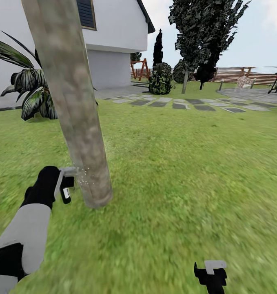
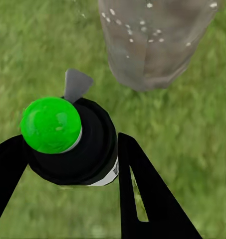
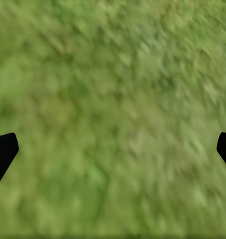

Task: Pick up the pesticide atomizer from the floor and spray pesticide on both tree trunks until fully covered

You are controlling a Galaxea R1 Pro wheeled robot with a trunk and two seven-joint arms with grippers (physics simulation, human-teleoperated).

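Note:
A thick, mottled grey-brown tree trunk (image 1: 79,122) leans up from the grass floor (image 1: 175,163) at the left of the head view. My left gripper (image 1: 65,184) is shut on the pesticide atomizer (image 1: 67,192), close beside the trunk's base. In the left wrist view the atomizer (image 2: 78,149) is a black bottle with a green cap, gripped between the two black fingers (image 2: 142,194). Its grey nozzle (image 2: 76,84) points at the trunk (image 2: 152,45), which is speckled with white droplets. My right gripper (image 1: 211,272) hangs low over the grass and is open (image 3: 113,152) and empty.
A broad-leaved bush (image 1: 28,94) grows behind the trunk, in front of a white house (image 1: 109,36). Grey stone paving (image 1: 183,104) crosses the lawn further back, with dark leafy trees (image 1: 203,36) and a brown wooden fence (image 1: 240,75) beyond. Open grass lies to the right.

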